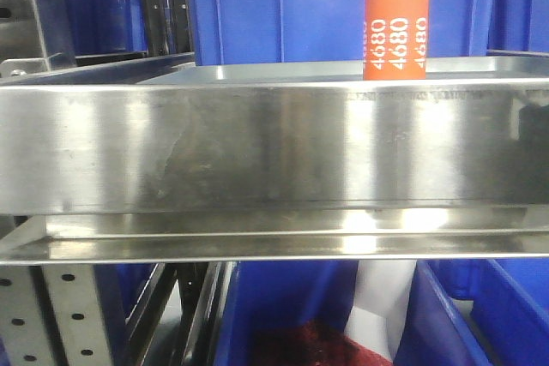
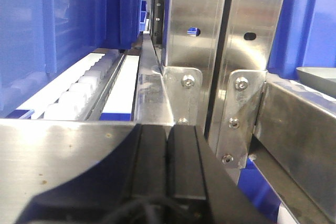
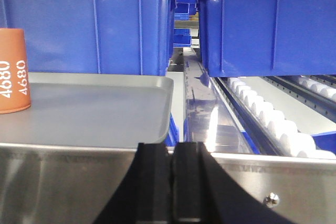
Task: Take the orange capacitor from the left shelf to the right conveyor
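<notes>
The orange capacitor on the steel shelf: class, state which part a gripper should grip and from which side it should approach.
Probably the plain upper half of the orange capacitor, fingers across its round sides. It stands upright, and the shelf's tall front lip hides its base, while a blue bin stands behind it. So come from the front, above the lip.

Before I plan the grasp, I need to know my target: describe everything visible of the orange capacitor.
The orange capacitor is a small bright-orange cylinder with white "4680" printed repeatedly round its lower half. It stands upright on a shallow grey tray, behind the shelf's steel front lip, which hides its base in the front view. Blue bins stand behind it. Nothing else touches it.
</notes>
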Controlling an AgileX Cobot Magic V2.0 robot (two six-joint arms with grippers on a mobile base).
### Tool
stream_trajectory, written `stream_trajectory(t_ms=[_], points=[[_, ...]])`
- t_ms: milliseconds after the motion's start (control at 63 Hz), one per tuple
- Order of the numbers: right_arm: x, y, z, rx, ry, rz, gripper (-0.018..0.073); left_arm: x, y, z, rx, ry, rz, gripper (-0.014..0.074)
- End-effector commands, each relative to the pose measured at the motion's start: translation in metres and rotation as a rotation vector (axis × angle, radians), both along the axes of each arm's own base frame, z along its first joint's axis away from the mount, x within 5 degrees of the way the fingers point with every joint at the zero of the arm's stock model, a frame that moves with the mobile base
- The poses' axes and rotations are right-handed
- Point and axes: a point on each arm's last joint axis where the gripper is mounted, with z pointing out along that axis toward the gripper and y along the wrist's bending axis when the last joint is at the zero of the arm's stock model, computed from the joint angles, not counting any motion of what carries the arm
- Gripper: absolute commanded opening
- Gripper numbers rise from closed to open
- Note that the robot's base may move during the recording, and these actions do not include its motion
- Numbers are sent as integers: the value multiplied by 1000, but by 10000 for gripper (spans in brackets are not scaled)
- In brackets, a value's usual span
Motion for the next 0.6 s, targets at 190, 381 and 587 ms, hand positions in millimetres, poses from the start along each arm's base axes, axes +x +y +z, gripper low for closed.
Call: stream_trajectory(t_ms=[190, 381, 587], points=[[-2, 0, 10, 3, -120, -2, 57, -1, 0, 10, -26, -95, -4, -105], [-3, 0, 10, 3, -123, -2, 57, -1, 0, 10, -26, -95, -4, -105], [-4, 0, 16, 11, -194, -2, 57, -1, 0, 10, -26, -95, -4, -105]])
